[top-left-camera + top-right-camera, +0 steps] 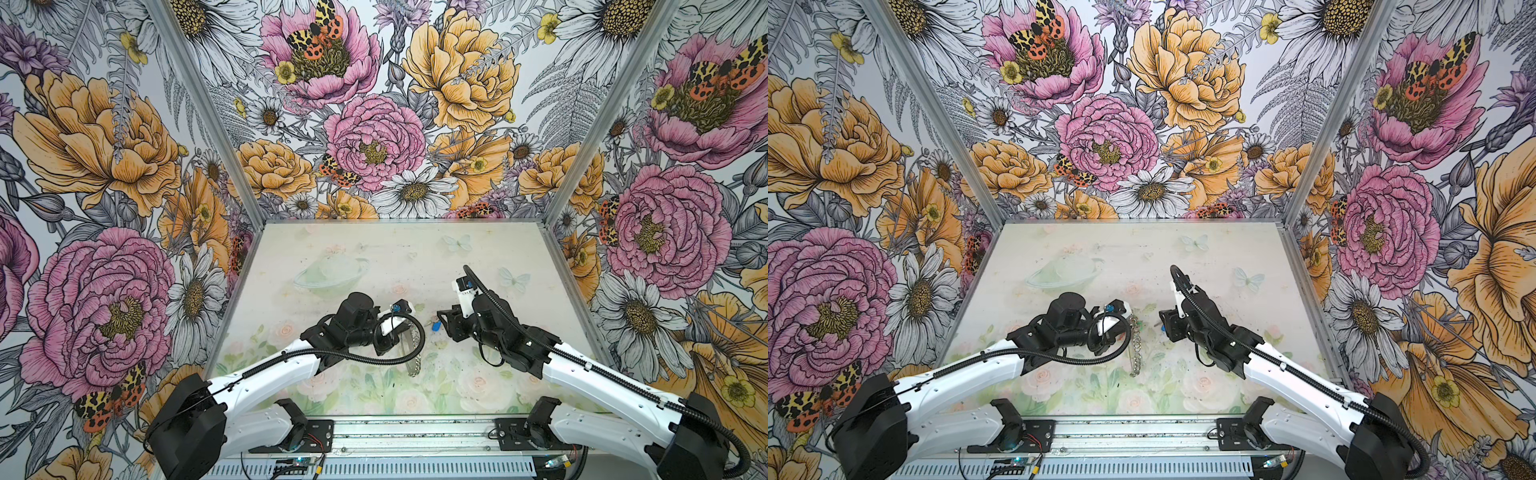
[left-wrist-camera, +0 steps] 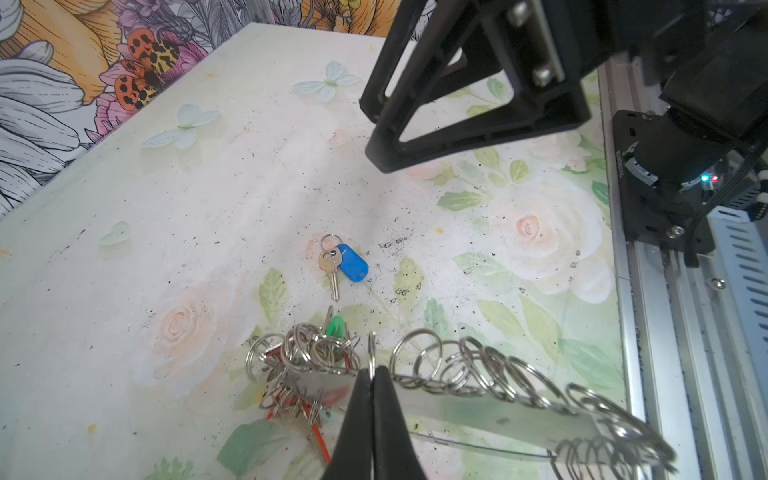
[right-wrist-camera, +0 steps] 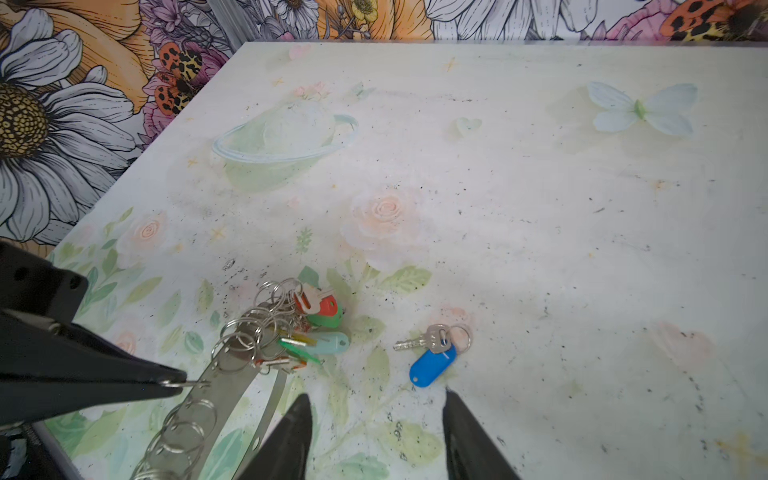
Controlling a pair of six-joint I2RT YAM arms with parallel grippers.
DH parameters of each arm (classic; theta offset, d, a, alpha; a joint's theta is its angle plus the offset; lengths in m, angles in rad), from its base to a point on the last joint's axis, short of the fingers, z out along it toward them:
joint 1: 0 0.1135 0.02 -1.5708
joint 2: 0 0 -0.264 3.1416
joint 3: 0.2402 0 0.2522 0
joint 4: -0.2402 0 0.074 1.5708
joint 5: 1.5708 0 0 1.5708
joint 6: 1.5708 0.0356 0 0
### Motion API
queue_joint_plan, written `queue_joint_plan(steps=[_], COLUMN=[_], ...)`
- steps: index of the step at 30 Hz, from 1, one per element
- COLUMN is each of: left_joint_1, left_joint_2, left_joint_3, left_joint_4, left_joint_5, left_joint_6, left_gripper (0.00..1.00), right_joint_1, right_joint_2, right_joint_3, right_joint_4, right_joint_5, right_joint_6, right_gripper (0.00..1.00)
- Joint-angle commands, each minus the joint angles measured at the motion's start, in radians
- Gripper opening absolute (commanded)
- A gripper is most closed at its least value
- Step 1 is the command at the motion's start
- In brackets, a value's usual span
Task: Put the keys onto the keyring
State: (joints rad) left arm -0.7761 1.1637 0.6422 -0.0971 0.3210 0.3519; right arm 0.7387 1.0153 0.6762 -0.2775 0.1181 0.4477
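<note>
The keyring (image 2: pixel 478 409), a flat grey metal hoop rimmed with silver wire loops, hangs edge-on above the table in both top views (image 1: pixel 412 357) (image 1: pixel 1136 351). My left gripper (image 2: pixel 372 370) is shut on one wire loop of its rim, which the right wrist view shows too (image 3: pixel 178 380). Several keys with green, red and teal tags (image 3: pixel 320 328) are bunched at the hoop's far end. One silver key with a blue tag (image 3: pixel 432 368) (image 2: pixel 352 264) lies loose on the table (image 1: pixel 436 327). Well above and short of it, my right gripper (image 3: pixel 376 399) (image 1: pixel 442 322) is open and holds nothing.
Floral walls close the table in at the back and both sides. An aluminium rail (image 1: pixel 415 432) with both arm bases runs along the front edge. The table mat (image 3: pixel 540 208) is a pale floral print speckled with dark marks.
</note>
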Motion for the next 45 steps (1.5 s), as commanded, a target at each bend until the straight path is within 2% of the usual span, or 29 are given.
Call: queue_joint_plan(steps=[1, 5, 11, 15, 19, 25, 28, 30, 38, 42, 45], left_joint_1=[-0.030, -0.094, -0.192, -0.209, -0.210, -0.181, -0.176, -0.177, -0.183, -0.165, -0.106], left_joint_2=[0.021, 0.045, 0.038, 0.017, -0.004, -0.015, -0.018, -0.027, -0.014, 0.041, 0.078], left_joint_3=[0.046, 0.060, 0.026, -0.013, -0.056, -0.147, -0.177, -0.174, -0.187, -0.149, -0.096], left_joint_4=[-0.052, -0.119, -0.151, -0.111, 0.010, 0.235, 0.333, 0.339, 0.502, 0.569, 0.549], left_joint_5=[-0.067, -0.166, -0.243, -0.223, -0.134, -0.068, -0.057, -0.091, -0.199, -0.179, -0.105], left_joint_6=[0.016, 0.002, -0.048, -0.093, -0.143, -0.230, -0.263, -0.276, -0.322, -0.317, -0.324], left_gripper=[0.00, 0.00, 0.00, 0.00, 0.00, 0.00, 0.00, 0.00, 0.00, 0.00, 0.00], right_joint_1=[-0.047, -0.110, -0.110, -0.074, -0.034, -0.012, 0.005, 0.008, 0.021, 0.011, -0.036], right_joint_2=[-0.010, 0.005, 0.043, 0.041, 0.037, 0.032, 0.008, -0.024, -0.125, -0.102, -0.082], right_joint_3=[-0.018, -0.040, -0.058, -0.095, -0.103, -0.123, -0.152, -0.171, -0.237, -0.208, -0.186], right_joint_4=[-0.007, -0.010, -0.009, 0.040, 0.070, 0.086, 0.106, 0.107, 0.106, 0.107, 0.106], right_joint_5=[0.092, 0.045, -0.034, -0.094, -0.116, -0.109, -0.082, -0.086, -0.117, -0.099, -0.108], right_joint_6=[0.073, 0.170, 0.273, 0.328, 0.338, 0.357, 0.363, 0.381, 0.323, 0.224, 0.162], right_gripper=[0.52, 0.52, 0.51, 0.51, 0.53, 0.53, 0.53, 0.53, 0.54, 0.54, 0.54])
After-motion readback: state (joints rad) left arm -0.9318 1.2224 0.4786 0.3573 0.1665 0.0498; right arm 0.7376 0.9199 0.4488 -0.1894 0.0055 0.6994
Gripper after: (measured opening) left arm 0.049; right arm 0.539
